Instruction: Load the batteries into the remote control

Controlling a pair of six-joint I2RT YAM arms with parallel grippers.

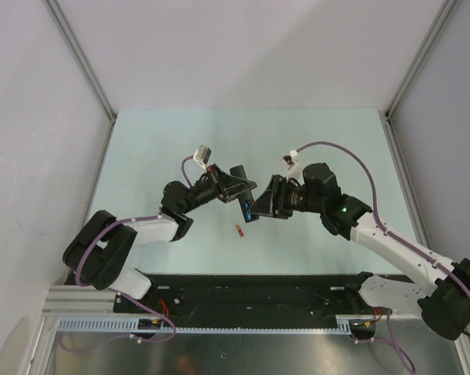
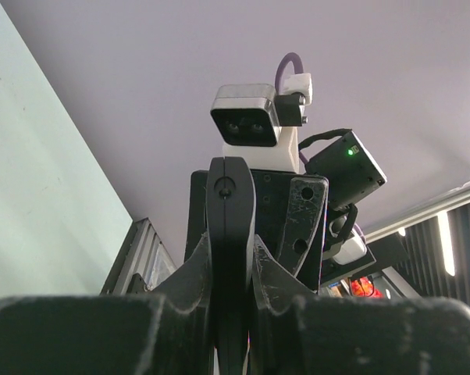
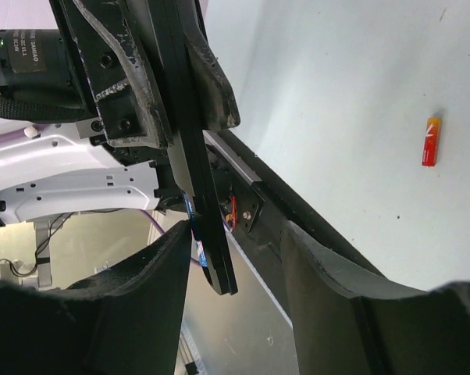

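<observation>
- My left claw (image 1: 239, 186) is clamped shut on the remote control (image 3: 196, 187), holding it off the surface (image 1: 157, 156). In the left wrist view the bar stands edge-on between the fingers.
- My right claw (image 3: 236, 230) is spread open and empty, one finger on each side of the remote's free end but touching nothing that I can see.
- There is a blue glint at the remote's lower end. I judge it to be a blue battery (image 1: 249, 212) already in the slot, though the frames are too small to be sure.
- The relation that matters is the red-orange battery (image 1: 239, 229). It lies alone on the surface, at about 7 o'clock from the right claw in the top view and just below the remote's tip.
- Its long axis runs roughly 12 to 6 in the right wrist view, where it sits at about 2 o'clock from the claw.
- The right claw is the free one and is close, so I'd send it down for the pick, with the fingers closing across the short body.
</observation>
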